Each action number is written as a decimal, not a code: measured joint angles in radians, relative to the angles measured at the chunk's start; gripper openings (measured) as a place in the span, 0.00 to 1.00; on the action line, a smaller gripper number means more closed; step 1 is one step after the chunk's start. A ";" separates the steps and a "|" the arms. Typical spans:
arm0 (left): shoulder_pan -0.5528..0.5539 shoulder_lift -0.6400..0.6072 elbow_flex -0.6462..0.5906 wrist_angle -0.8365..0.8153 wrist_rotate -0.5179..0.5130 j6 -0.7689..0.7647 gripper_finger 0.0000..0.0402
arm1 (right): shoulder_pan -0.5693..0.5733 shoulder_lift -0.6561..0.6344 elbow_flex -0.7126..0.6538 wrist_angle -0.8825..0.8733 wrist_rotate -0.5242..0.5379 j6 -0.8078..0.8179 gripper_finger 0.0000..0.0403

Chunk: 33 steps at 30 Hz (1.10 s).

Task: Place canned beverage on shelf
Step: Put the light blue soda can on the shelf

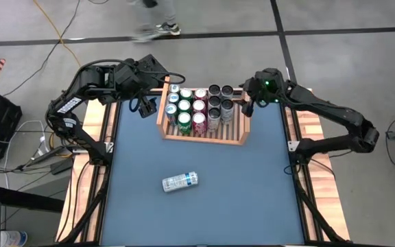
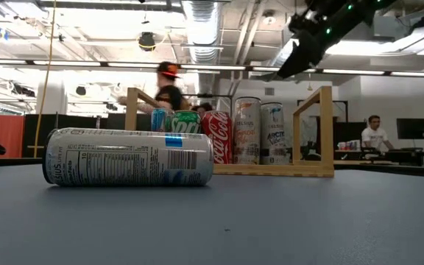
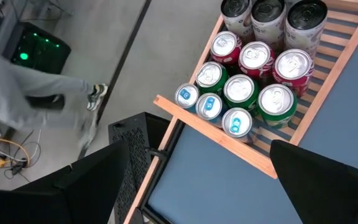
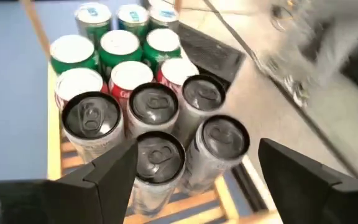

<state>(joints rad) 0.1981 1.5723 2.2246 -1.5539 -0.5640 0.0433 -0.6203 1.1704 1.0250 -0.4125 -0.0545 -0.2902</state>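
- The shelf [image 1: 202,134] looks like pale, unpainted wood with a smooth, matt finish, slats and side boards alike.
- The cans in the shelf [image 4: 154,102] have shiny metal tops; their printed sides are glossy.
- The lone can lying on its side [image 2: 129,157] is metal, with a light printed wrap and a soft sheen.
- The surface [image 1: 252,199] is a blue-grey, matt, even covering, edged with light wood planks [image 1: 315,130].
- The right gripper [image 4: 191,171] has dark, matt fingers.

Left arm folded at the table's far left corner, left gripper [image 1: 145,108] raised, fingers spread wide, holding nothing. Right arm reaches in from the right edge; right gripper [image 1: 247,104] raised near the far edge, fingers parted, empty.
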 joint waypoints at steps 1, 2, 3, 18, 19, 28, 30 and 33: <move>0.000 0.000 0.000 0.000 0.000 0.000 0.95 | 0.014 -0.007 0.007 -0.021 0.027 0.043 0.79; 0.000 0.000 0.000 0.000 0.000 0.000 0.95 | 0.030 -0.010 0.010 -0.046 0.053 0.089 0.78; 0.000 0.000 0.000 0.000 0.000 0.000 0.95 | 0.053 -0.010 0.010 -0.074 0.080 0.135 0.76; 0.000 0.000 0.000 -0.007 0.074 -0.031 0.95 | 0.519 0.010 0.010 -0.130 0.137 0.354 0.21; 0.000 0.000 0.000 -0.007 0.100 -0.039 0.95 | 0.548 0.018 0.010 -0.110 0.119 0.354 0.21; -0.076 -0.006 -0.073 -0.015 0.553 -0.218 0.95 | 0.655 0.027 0.009 -0.103 0.136 0.473 0.28; -0.156 -0.022 -0.135 -0.010 0.484 -0.265 0.95 | 0.662 0.025 0.009 -0.102 0.137 0.505 0.31; -0.313 -0.073 -0.260 0.041 0.306 -0.328 0.95 | 0.674 0.025 0.009 -0.105 0.138 0.532 0.36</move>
<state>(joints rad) -0.1147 1.4996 1.9646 -1.5128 -0.2578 -0.2843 0.0540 1.1957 1.0340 -0.5171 0.0834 0.2414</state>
